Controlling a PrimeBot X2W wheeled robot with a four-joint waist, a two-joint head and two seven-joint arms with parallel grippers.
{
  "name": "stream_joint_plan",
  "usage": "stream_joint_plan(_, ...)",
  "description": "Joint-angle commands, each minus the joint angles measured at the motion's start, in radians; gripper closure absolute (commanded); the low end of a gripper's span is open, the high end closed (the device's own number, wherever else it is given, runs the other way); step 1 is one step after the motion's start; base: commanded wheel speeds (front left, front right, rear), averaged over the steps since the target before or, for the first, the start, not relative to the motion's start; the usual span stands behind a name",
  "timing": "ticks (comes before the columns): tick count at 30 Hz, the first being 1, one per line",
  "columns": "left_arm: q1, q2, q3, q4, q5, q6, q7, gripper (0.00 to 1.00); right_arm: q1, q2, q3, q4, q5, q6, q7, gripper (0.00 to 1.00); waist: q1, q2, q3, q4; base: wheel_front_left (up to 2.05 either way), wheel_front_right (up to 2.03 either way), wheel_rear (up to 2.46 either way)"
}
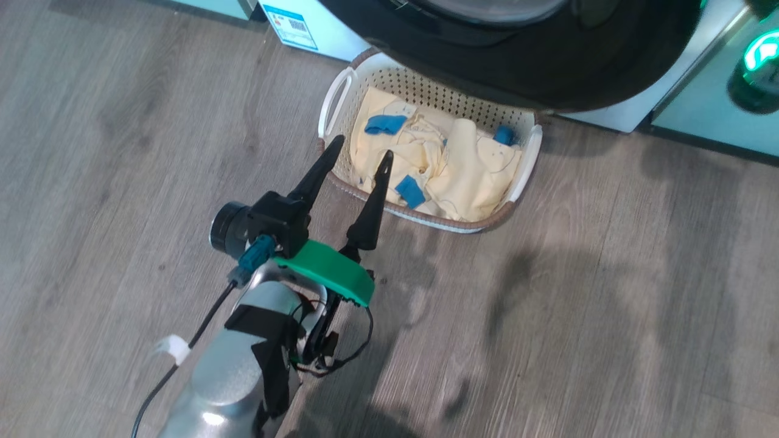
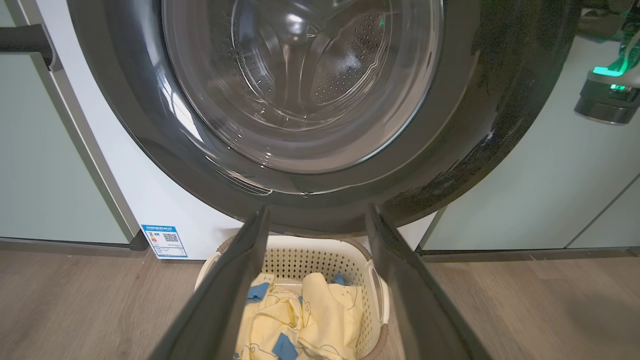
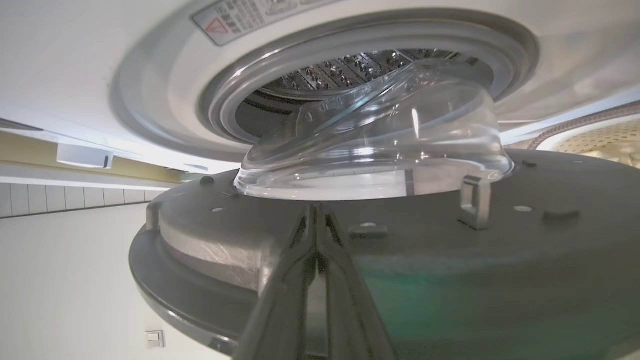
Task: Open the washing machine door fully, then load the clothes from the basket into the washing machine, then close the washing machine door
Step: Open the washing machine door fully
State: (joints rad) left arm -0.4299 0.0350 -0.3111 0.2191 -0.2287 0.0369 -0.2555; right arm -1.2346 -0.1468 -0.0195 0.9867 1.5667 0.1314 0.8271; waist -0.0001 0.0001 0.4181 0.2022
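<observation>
Two dark fingers of my left gripper [image 1: 363, 147] stand wide apart with nothing between them, pointing at the near left corner of the basket [image 1: 426, 217]. The basket sits on the wooden floor [image 1: 608, 304] right in front of the washing machine [image 1: 331, 33], its far side tucked under the black rim of the door [image 1: 548, 67]. All the clothes [image 1: 450, 164] lie in it as a crumpled pale yellow heap with blue patches.

From my left wrist, the left gripper [image 2: 317, 209] frames the basket [image 2: 310, 257] and the clothes [image 2: 310, 310] below, with the door [image 2: 475, 125] looming above them. Through its glass I see the steel drum. A blue sticker [image 2: 164, 241] sits low on the white front of the washing machine [image 2: 165, 200], beside a pale green cabinet [image 2: 40, 175].

My right gripper [image 3: 314, 212] is closed, fingers pressed together and holding nothing. They point at the grey inner face of the door [image 3: 500, 260], just before its clear glass bowl [image 3: 380, 140]; I cannot tell whether they touch it. The door stands part way open, the bowl tilted out of the grey-ringed mouth of the washing machine [image 3: 165, 100].
</observation>
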Motion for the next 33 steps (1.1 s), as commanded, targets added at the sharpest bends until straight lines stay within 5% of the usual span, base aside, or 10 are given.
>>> stream_joint_plan(1, 0.014, 0.015, 0.044, -0.022, 0.011, -0.004, -0.006, 0.00, 0.018, 0.040, 0.009, -0.067, 0.019, -0.001, 0.027, 1.00, 0.0001, -0.0001, -0.017, -0.007, 0.00, 0.00, 0.00)
stream_joint_plan(19, 0.086, 0.015, 0.073, 0.009, 0.027, -0.017, -0.006, 0.00, 0.323, 0.095, 0.098, -0.312, 0.101, -0.001, 0.103, 1.00, 0.0001, -0.0001, -0.116, -0.031, 0.00, 0.00, 0.00)
stream_joint_plan(33, 0.151, 0.015, 0.098, 0.050, 0.043, -0.036, -0.006, 0.00, 0.548, 0.096, 0.398, -0.514, 0.238, -0.001, 0.000, 1.00, 0.0001, -0.0001, -0.229, -0.029, 0.00, 0.00, 0.00)
